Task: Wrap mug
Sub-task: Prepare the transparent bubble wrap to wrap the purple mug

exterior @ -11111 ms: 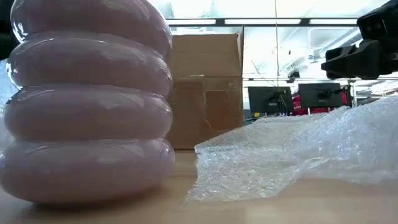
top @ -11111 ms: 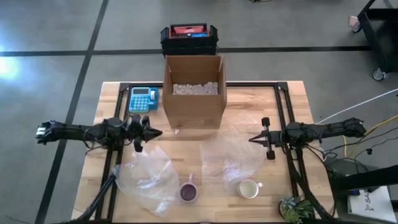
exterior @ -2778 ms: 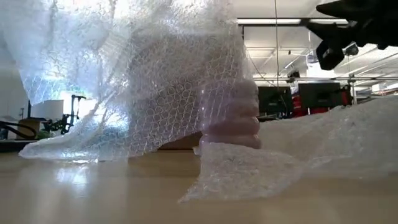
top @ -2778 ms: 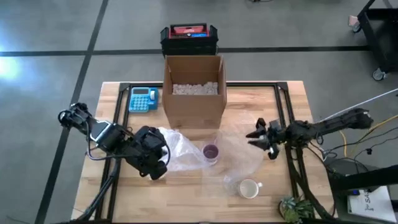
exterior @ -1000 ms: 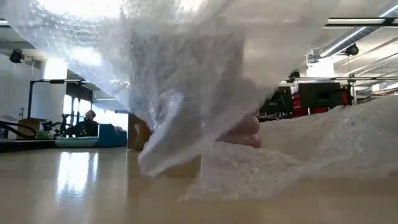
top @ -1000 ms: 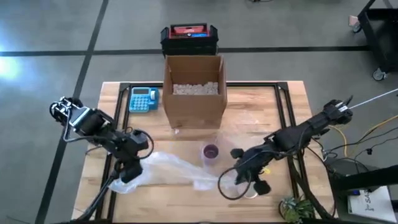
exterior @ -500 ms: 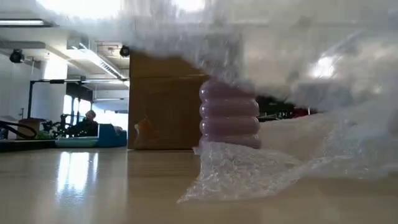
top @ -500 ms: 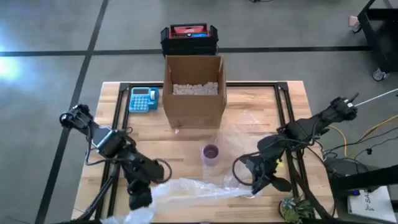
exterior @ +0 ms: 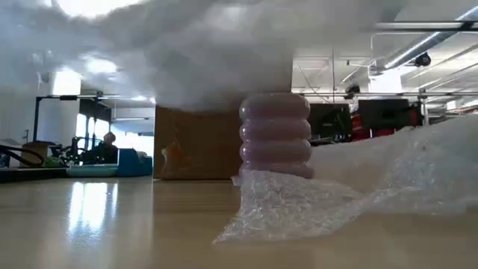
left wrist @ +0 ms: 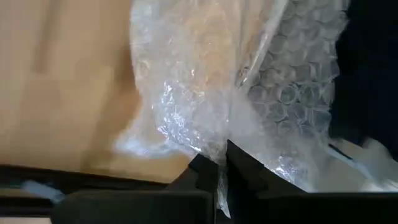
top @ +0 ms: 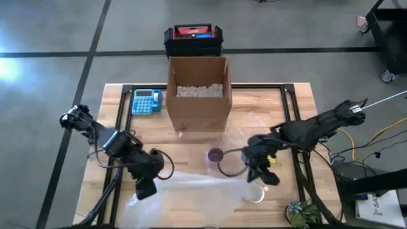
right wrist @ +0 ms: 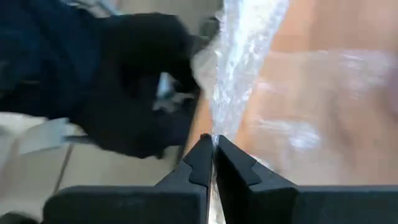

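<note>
I have both arms holding one clear bubble-wrap sheet (top: 197, 184) stretched between them over the near part of the light wooden table (top: 299, 108). My left gripper (left wrist: 219, 167) sits near the front-left of the table with its fingers pressed together on a bunched edge of the sheet, and my right gripper (right wrist: 213, 149) sits just right of centre, likewise pinching a thin fold of the same plastic. The ribbed, mauve ceramic mug (top: 215, 156) stands upright near the middle of the table, just in front of the open brown cardboard box of pale packing fill (top: 198, 93), with its base on a second crumpled sheet of bubble wrap (exterior: 299, 205); in the low view the held sheet hangs as a blur above it, not yet touching it. I judge this to be the draping step: the sheet is lifted and spread but the mug is still bare. Next I would need to carry both pinched edges back over the mug and lower them evenly so the plastic settles around it without tipping it. A white mug (top: 255, 194) waits near the front edge by the right gripper. The blue calculator (top: 146, 100) and the red-topped black crate (top: 193, 36) carry no writing I can read.
</note>
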`<action>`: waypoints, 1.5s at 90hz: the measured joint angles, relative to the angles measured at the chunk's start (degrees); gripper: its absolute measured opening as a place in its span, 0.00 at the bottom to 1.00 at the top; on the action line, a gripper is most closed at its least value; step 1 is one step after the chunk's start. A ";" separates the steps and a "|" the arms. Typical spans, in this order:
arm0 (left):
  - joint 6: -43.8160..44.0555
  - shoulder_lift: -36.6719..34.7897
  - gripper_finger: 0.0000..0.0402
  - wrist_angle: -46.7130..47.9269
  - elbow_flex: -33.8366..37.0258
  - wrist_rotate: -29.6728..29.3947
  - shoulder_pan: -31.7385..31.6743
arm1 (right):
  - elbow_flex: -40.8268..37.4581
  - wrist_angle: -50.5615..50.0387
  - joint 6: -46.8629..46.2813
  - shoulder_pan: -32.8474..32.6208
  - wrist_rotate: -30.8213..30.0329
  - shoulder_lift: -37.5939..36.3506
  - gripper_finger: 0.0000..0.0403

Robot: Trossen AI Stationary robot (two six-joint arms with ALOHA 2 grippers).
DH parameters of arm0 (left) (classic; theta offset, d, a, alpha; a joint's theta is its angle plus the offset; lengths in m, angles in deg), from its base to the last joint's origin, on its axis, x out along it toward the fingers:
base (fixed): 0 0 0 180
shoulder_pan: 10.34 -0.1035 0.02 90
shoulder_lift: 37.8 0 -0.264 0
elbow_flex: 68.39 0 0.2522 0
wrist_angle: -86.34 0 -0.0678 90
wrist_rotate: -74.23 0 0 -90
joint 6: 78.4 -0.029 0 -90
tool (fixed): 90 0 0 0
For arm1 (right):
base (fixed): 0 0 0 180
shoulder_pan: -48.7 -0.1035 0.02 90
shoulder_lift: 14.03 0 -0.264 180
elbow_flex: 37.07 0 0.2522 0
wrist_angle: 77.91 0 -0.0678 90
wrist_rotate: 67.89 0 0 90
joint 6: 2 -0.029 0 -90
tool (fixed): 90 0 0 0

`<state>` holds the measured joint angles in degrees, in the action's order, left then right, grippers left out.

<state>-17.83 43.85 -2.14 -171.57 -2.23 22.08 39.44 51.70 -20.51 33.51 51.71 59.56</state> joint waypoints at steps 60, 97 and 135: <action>-3.53 -1.10 0.49 12.36 7.60 5.98 -8.05 | 7.05 -11.01 10.38 6.98 -6.83 5.10 0.22; 1.50 -6.74 0.54 -4.31 -2.97 -12.66 -0.29 | 6.89 -0.40 11.66 -1.67 -8.29 4.65 0.38; 17.70 4.38 0.40 -25.02 14.56 -11.12 10.68 | 0.74 28.81 18.96 -13.31 -30.72 19.55 0.27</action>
<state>-0.14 48.23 -27.17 -157.00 -13.34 32.75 40.18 80.51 -1.55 20.20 20.99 79.11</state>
